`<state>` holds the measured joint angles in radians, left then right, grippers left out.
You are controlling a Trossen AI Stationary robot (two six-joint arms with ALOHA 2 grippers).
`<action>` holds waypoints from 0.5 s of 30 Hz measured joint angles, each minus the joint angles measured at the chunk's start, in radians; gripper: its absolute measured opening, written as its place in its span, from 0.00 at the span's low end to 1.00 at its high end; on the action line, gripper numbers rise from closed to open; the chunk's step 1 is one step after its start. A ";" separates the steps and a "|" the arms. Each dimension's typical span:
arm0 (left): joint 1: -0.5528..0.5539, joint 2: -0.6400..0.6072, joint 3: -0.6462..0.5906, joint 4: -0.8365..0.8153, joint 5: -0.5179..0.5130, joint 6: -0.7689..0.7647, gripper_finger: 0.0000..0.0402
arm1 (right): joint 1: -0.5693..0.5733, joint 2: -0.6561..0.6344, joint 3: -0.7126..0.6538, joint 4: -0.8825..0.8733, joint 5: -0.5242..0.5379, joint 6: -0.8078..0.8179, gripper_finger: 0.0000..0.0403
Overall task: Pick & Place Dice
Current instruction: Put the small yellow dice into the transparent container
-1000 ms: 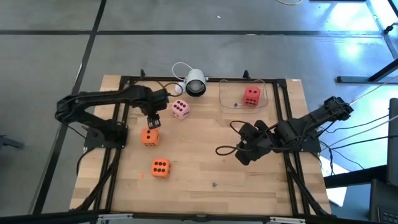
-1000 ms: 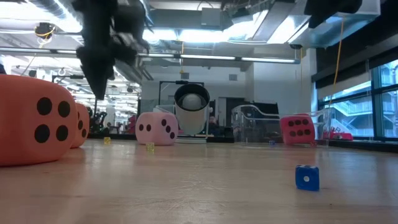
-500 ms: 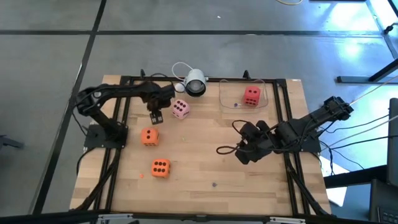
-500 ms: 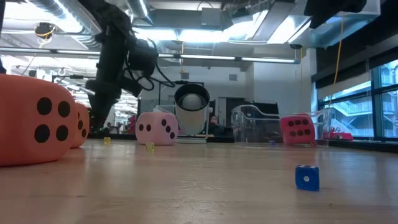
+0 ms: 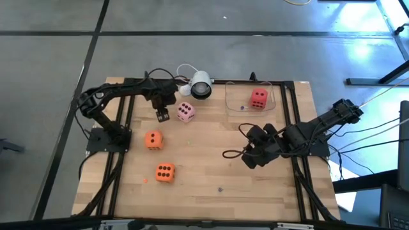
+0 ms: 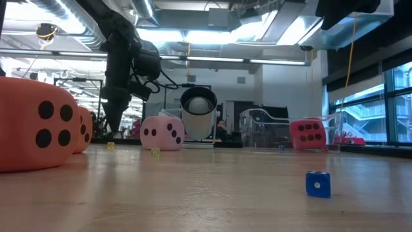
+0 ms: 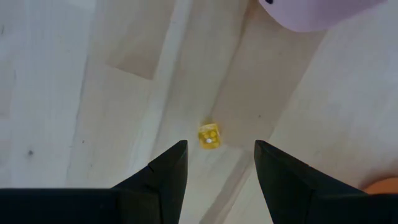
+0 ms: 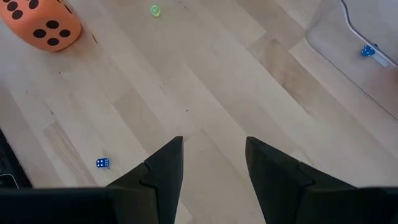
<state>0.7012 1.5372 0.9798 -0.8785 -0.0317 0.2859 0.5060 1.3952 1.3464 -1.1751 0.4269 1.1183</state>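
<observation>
Dice lie scattered over the wooden table (image 5: 211, 172) in the high view: a soft pink cube with dark dots (image 5: 185, 112) near the far edge, a red one (image 5: 259, 98) inside the clear plastic tray (image 5: 229, 102), and two orange ones (image 5: 153, 139) (image 5: 165, 172) nearer the front. The left gripper (image 5: 162, 115) hangs just beside the pink cube, empty; the right gripper (image 5: 250, 156) waits mid-table, well apart.

From the low view, the left arm (image 6: 122, 71) comes down near the pink cube (image 6: 162, 133), beside a white round camera (image 6: 197, 106).

Through the left wrist view, spread fingers (image 7: 168, 171) frame a tiny yellow die (image 7: 209, 135), the pink cube (image 7: 311, 12) off to one side. Closing here would likely catch the tiny die or nothing, since the pink cube sits outside the jaws.

The right wrist view shows fingers (image 8: 163, 168) parted over bare wood.
</observation>
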 joint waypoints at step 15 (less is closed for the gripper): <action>0.033 0.089 -0.026 0.054 0.007 -0.009 0.45 | 0.000 0.000 0.000 0.000 -0.003 0.002 0.43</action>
<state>0.7338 1.6258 0.9539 -0.8245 -0.0243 0.2766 0.5060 1.3952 1.3464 -1.1751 0.4237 1.1200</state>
